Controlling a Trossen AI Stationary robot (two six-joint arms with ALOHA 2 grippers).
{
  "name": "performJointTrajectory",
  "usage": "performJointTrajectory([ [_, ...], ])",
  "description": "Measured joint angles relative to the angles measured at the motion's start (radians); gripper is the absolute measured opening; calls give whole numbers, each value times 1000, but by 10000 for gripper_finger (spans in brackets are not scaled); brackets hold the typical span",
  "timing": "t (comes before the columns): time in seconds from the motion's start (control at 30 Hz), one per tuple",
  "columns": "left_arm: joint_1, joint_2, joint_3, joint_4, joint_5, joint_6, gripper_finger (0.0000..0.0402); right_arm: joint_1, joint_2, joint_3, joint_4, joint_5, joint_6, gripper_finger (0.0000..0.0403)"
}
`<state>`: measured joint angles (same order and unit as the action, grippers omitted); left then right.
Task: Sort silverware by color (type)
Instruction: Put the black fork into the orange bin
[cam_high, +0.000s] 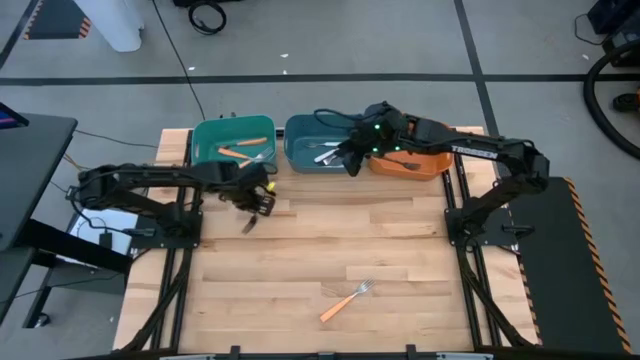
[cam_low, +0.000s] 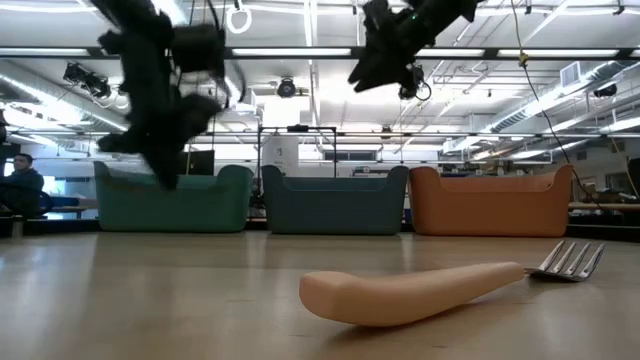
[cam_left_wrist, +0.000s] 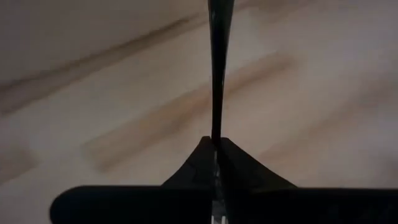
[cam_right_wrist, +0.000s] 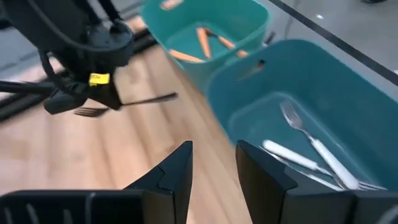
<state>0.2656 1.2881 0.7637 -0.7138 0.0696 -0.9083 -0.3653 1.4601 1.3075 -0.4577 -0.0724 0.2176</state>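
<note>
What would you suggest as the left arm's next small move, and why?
Probably lift and carry toward the orange bin. The left gripper is shut on the black fork above the table; the green bin holds orange-handled forks, the blue bin silver ones. The right gripper hangs open there.

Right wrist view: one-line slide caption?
Left tool grips a slim black fork above the wood table; silver forks lie in the blue bin.

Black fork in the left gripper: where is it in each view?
High: black fork below the left gripper, near the green bin.
Low: not distinguishable.
Left wrist: thin dark shaft running up centre.
Right wrist: held crosswise, left of green bin.
Shared landmark: green bin.
</note>
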Motion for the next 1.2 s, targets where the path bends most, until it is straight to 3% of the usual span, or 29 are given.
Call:
performJointTrajectory([
  [0.1,-1,-13,90,40,-7,65,15,0,-34,0,1,-59,38,130],
  [0.23,8,0,219,167,-104,192,15,4,-51,0,32,-126,129,130],
  [0.47,55,20,365,424,-161,328,17,59,-29,0,118,-121,148,130],
  [0.7,50,41,430,489,-161,452,18,129,-5,1,304,85,73,130],
  [0.83,44,52,430,496,-161,467,19,130,10,2,352,207,148,135],
  [1.0,36,83,430,491,-162,502,19,118,27,0,423,216,207,143],
  [1.2,29,125,430,494,-161,527,19,114,41,0,441,306,279,144],
])
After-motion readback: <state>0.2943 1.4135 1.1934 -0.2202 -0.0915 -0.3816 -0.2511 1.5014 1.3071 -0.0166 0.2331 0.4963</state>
